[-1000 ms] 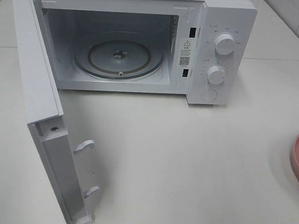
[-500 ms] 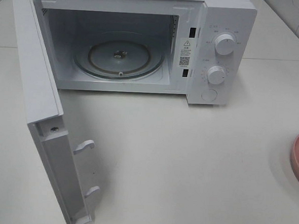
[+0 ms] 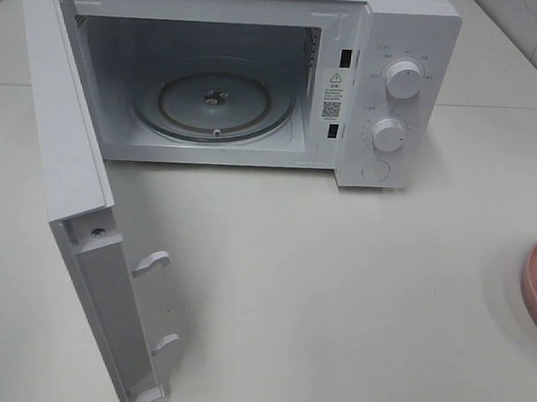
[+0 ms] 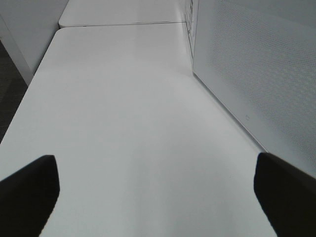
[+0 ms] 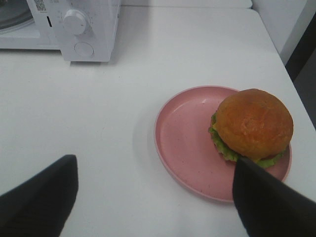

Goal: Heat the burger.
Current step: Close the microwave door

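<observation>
**Burger waiting on the plate, right arm closest**

The burger point(image 5: 253, 126) is sitting on the pink plate point(image 5: 185, 143) near the worktop's point(image 5: 113, 123) right edge, just ahead of the right pincer point(image 5: 153, 197), which is gaping and gripping nothing. The left pincer point(image 4: 158, 192) is hanging released too, beside the microwave's point(image 3: 401, 45) swung-out door point(image 3: 71, 152).

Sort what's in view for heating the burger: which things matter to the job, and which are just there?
Belongs to the job:
- burger, on the pink plate
- microwave, door swung open, glass turntable bare
- right gripper, open, nearest the burger

Just there:
- left gripper, open above bare table
</observation>
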Controlling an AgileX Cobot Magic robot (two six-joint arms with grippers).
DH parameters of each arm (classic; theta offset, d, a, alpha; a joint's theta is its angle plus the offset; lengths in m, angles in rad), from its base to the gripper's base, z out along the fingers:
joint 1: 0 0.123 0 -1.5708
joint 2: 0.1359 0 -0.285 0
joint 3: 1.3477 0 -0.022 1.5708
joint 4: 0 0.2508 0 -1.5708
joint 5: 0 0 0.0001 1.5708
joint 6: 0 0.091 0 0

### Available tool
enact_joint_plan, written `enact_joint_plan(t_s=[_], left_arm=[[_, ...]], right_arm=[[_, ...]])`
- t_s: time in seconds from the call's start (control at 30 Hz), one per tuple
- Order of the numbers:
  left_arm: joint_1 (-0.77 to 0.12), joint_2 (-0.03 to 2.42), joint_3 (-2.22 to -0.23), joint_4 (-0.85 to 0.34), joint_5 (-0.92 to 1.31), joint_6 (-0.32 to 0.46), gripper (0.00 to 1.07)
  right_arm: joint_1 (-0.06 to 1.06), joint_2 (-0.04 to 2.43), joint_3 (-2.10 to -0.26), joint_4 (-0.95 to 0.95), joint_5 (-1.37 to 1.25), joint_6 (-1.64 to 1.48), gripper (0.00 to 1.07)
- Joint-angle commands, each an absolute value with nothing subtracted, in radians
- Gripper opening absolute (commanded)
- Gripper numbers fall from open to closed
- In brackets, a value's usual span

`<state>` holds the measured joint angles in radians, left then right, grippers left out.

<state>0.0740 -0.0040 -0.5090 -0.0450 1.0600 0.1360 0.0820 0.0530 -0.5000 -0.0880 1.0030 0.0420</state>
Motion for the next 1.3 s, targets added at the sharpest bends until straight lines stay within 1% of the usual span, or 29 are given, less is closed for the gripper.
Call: enact_joint_plan(t_s=[0.03, 0.13, 0.73, 1.1, 1.3], left_arm=[[0.078, -0.022, -0.506, -0.049, 1.047, 0.13, 1.05], [0.078, -0.022, -0.506, -0.049, 1.047, 0.13, 1.05], [0.078, -0.021, -0.506, -0.049, 1.047, 0.13, 1.05], [0.078, -0.021, -0.506, -0.049, 1.047, 0.13, 1.05], [0.078, -0.021, -0.506, -0.049, 1.047, 0.13, 1.05]], right_arm=[[0.076, 0.003, -0.499, -0.09, 1.0, 0.032, 0.76], [0.076, -0.037, -0.499, -0.092, 1.001, 0.032, 0.76], [0.076, -0.034, -0.499, -0.101, 1.0, 0.047, 0.76], [-0.03, -0.034, -0.499, -0.088, 1.0, 0.039, 0.76], [-0.05, -0.034, -0.499, -0.07, 0.999, 0.023, 0.76]])
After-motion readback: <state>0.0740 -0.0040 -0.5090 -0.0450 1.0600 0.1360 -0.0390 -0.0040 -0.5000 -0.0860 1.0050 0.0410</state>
